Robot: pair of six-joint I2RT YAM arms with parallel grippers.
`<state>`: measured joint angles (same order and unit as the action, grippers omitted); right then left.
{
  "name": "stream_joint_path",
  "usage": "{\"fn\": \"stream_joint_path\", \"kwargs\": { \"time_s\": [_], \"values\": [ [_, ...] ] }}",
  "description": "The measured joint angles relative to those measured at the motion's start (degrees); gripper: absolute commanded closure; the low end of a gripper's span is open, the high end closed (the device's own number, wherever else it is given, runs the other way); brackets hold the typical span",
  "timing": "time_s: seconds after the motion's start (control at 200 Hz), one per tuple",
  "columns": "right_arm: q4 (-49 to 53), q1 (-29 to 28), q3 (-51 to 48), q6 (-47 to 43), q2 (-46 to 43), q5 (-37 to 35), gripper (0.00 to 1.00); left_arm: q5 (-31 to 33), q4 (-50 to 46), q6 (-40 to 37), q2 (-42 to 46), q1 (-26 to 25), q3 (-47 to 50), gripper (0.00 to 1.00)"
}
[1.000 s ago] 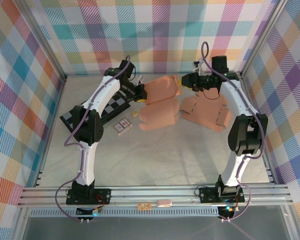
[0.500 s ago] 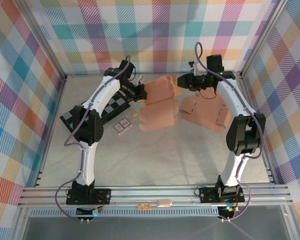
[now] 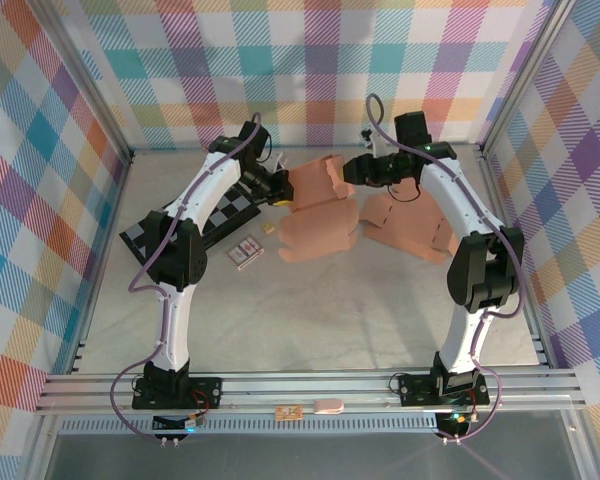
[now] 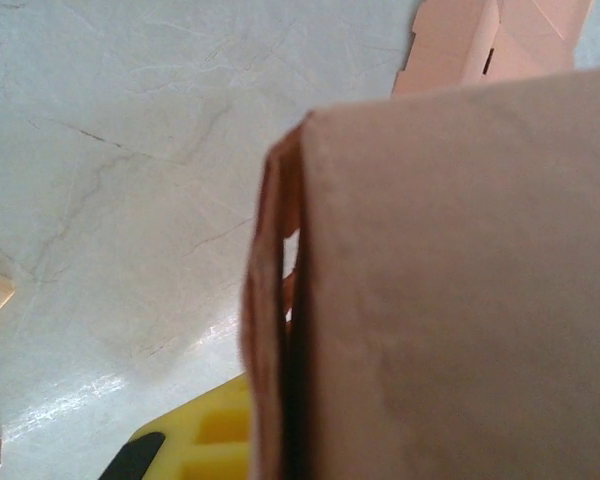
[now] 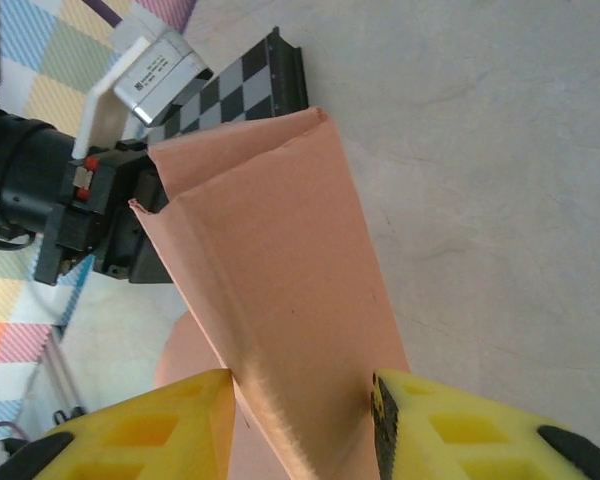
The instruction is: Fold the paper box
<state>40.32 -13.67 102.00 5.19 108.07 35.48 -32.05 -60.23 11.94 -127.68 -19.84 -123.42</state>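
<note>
My left arm [image 3: 195, 215] rises from its base at the near edge, bends at the elbow and reaches in toward the far middle. My left tool [image 3: 280, 190] is pinched tight on an edge of the paper box [image 3: 318, 176]. My right arm [image 3: 470, 215] runs up the right side and hooks inward at the wrist, so my right tool [image 3: 352, 172] points left, facing the other. Its yellow fingers [image 5: 180, 420] stand partly apart, pressing against the outer face of a folded flap of the same box.

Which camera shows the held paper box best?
The top external view: the paper box shows its whole shape from above. The left wrist view gives a blurry close-up of one side; the right wrist view, one panel between yellow fingers.
</note>
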Motion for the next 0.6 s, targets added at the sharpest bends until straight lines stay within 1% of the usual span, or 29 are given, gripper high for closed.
{"fn": "stream_joint_path", "kwargs": {
  "time_s": [0.145,0.285,0.42,0.53,0.6],
  "values": [
    [1.5,-2.6,1.1,-1.0,0.0,-7.3,0.58,0.6,-0.3,0.0,0.0,-0.3,0.3,1.00],
    [3.9,-5.9,3.5,-1.8,0.0,-16.6,0.60,1.4,-1.0,0.0,0.0,-1.0,0.3,1.00],
    [5.3,-8.9,4.5,-1.9,0.1,-25.9,0.67,2.6,-1.3,0.0,0.0,-1.6,0.3,1.00],
    [7.1,-10.7,6.4,-1.8,1.3,-32.8,0.71,3.3,-1.4,0.1,0.0,-1.9,0.3,1.00],
    [8.0,-11.9,7.8,-1.7,2.4,-37.0,0.75,3.9,-1.4,0.2,0.0,-2.2,0.3,1.00]
  ]
}}
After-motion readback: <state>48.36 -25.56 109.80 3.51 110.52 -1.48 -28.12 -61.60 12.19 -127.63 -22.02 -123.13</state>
